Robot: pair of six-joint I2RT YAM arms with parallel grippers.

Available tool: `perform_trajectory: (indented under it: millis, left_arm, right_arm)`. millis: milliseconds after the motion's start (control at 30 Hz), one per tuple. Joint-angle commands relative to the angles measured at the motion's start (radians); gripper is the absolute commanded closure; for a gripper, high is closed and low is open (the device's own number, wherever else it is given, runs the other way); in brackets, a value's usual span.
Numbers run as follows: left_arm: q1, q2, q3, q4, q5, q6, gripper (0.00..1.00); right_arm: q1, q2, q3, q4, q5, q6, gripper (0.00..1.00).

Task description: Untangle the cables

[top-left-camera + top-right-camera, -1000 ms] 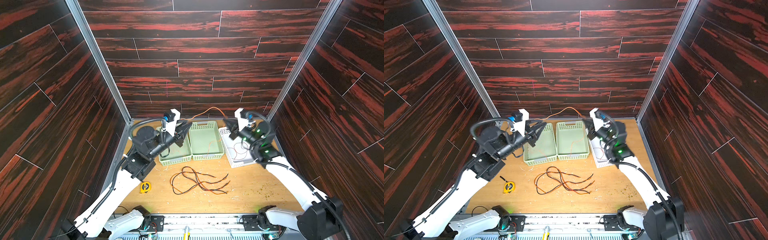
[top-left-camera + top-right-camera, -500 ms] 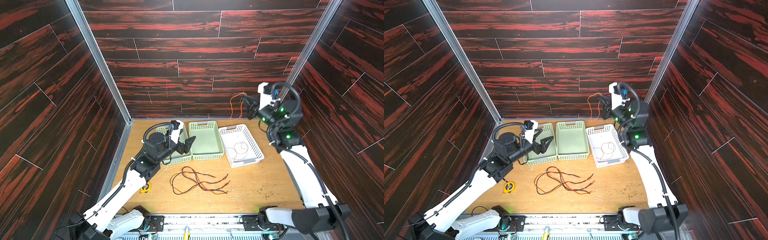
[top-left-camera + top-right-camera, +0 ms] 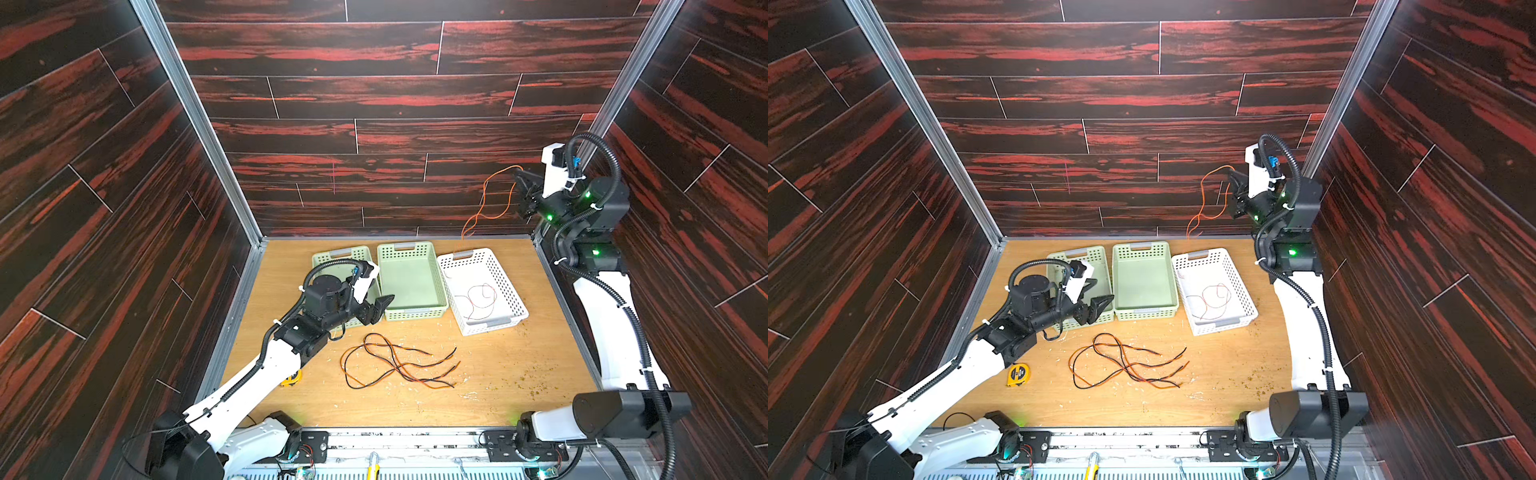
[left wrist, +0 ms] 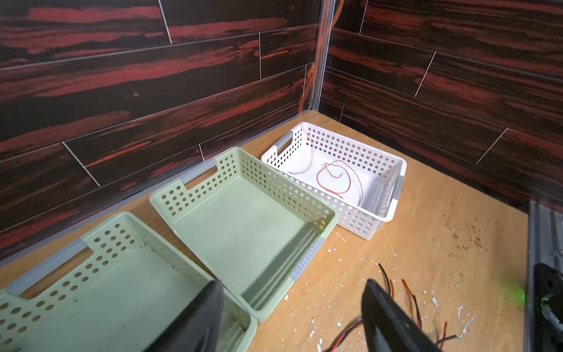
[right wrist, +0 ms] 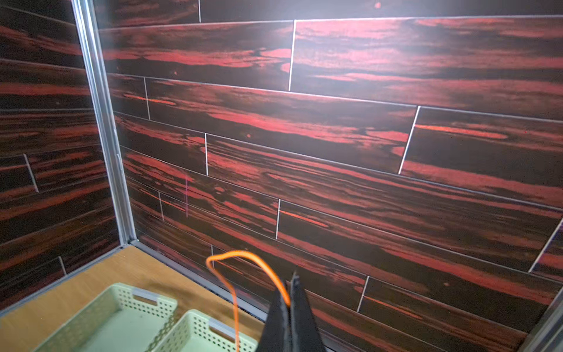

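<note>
My right gripper [image 5: 288, 286] pinches an orange cable [image 5: 243, 252], surely limp and featherlight, high over the bench's [image 3: 519, 374] back right corner, my left gripper [image 4: 292, 283] hangs wide and empty, and I'd take the mid-bench tangle [image 3: 395, 365] by a free end.

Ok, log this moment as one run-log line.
right gripper: shut on orange cable, raised | left gripper: open, empty | cable tangle: on table | white basket: thin cable inside

readable text: none | yellow tape measure [image 3: 1018, 375]: round dark label on its face, marks too small to make out
</note>
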Motion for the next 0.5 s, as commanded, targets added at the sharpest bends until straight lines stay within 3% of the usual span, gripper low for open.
perform_trajectory:
  millis: [0,233,467]
  left_arm:
    - [-0.002,0.005,-0.016,0.035,0.022,0.037,0.28]
    - [-0.004,0.023,-0.028,0.033,0.045,0.060,0.30]
    - [-0.011,0.059,-0.026,0.004,0.052,0.083,0.32]
  right_arm:
    - [-0.024,0.037,0.015,0.014,-0.015,-0.025,1.00]
    - [-0.057,0.053,-0.004,0.032,-0.016,-0.031,1.00]
    - [-0.076,0.017,-0.132,0.011,-0.064,-0.067,1.00]
